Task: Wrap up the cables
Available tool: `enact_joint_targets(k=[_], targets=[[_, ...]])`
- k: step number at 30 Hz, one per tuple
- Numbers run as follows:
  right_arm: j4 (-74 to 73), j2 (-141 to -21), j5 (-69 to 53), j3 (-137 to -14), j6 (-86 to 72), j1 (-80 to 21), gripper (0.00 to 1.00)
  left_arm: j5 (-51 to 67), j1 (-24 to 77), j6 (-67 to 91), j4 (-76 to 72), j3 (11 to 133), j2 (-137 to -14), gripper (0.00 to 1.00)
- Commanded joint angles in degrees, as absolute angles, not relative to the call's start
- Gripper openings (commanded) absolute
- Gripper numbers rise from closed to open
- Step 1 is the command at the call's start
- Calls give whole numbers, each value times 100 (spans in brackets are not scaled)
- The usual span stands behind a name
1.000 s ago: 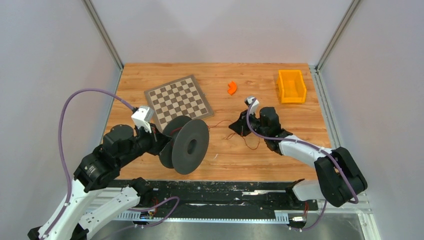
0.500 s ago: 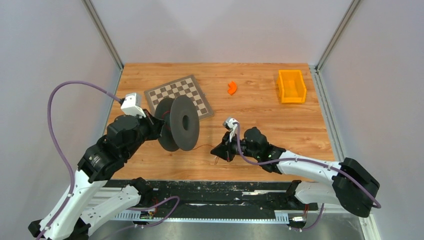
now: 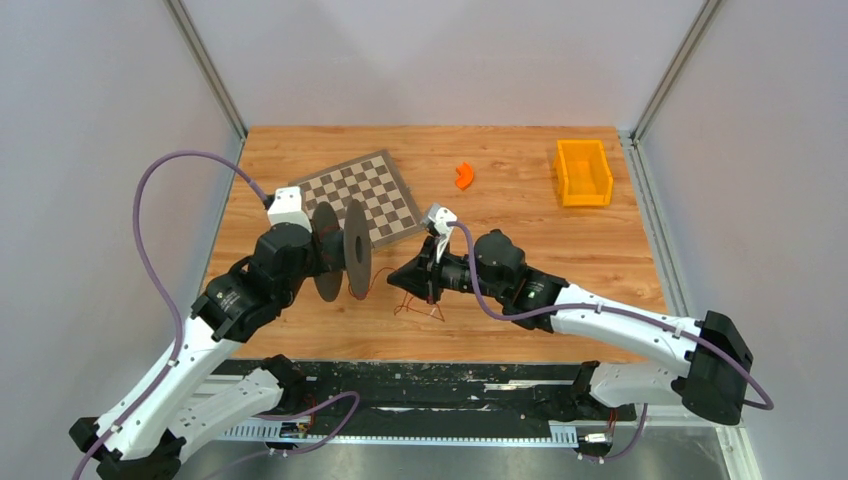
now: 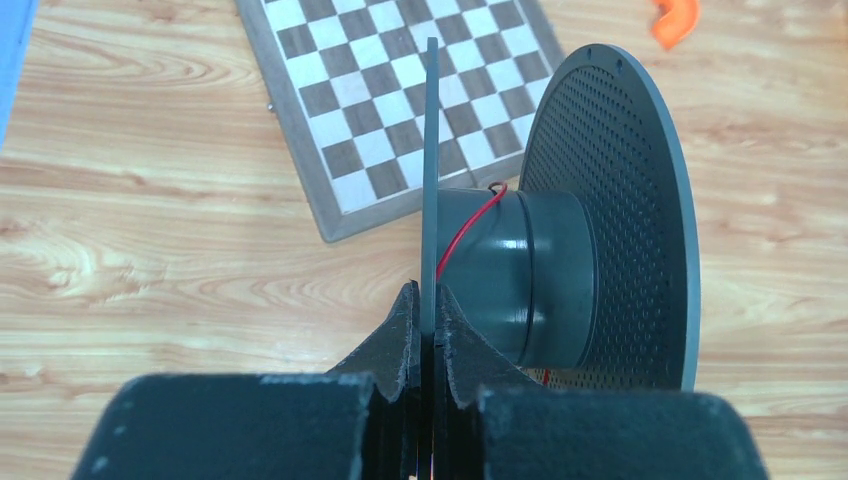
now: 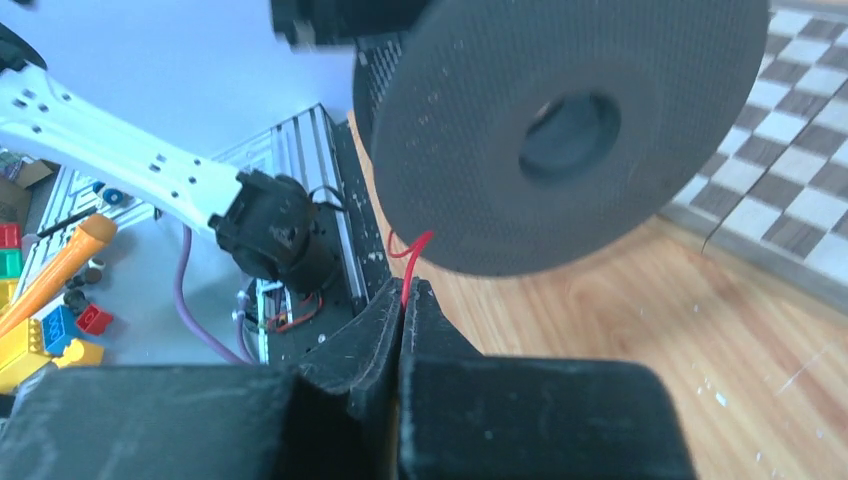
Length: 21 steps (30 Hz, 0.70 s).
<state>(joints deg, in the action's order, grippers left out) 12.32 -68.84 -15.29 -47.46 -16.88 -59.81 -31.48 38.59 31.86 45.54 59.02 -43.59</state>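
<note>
A dark grey spool [image 3: 345, 250] hangs above the table's left half, its two flanges edge-on in the top view. My left gripper [image 4: 429, 300] is shut on the rim of the near flange [image 4: 430, 170]. The cable, a thin red wire [image 4: 465, 225], runs over the spool's hub [image 4: 520, 270]. My right gripper [image 5: 404, 290] is shut on the wire [image 5: 410, 262] just below the spool's outer flange [image 5: 500, 130]. In the top view that right gripper [image 3: 397, 282] sits right of the spool, and loose loops of the wire [image 3: 415, 305] hang under it onto the wood.
A chessboard [image 3: 360, 195] lies behind the spool. An orange curved piece [image 3: 464, 176] and an orange bin [image 3: 583, 172] stand at the back right. A black rail [image 3: 450, 375] borders the near table edge. Toy bricks [image 5: 40, 330] lie on the floor beyond it.
The left arm has turned the spool edge-on and carried it left and back. The right gripper has travelled left with the wire, from mid-table to right beside the spool.
</note>
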Motion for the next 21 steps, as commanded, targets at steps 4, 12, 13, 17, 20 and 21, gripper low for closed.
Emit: enact_joint_targets(k=[4, 12, 13, 17, 20, 21], targets=[[1059, -7250, -1391, -5833, -967, -5990, 0, -2995, 3841, 2487, 3819, 5462, -4101, 0], [808, -7723, -1275, -6652, -473, -5713, 0, -1867, 3841, 1838, 3553, 5040, -3783, 0], [787, -7768, -1272, -6725, -403, -5680, 0, -1764, 3843, 1798, 3534, 5016, -3725, 0], [656, -7947, -1247, -6966, -249, -5487, 0, -1086, 3847, 1523, 3490, 4929, -3587, 0], [570, -8002, -1335, -6924, -231, -5229, 0, -586, 3842, 1219, 3569, 4937, -3546, 0], [563, -8004, -1369, -6871, -229, -5143, 0, -298, 3841, 1159, 3608, 4947, -3550, 0]])
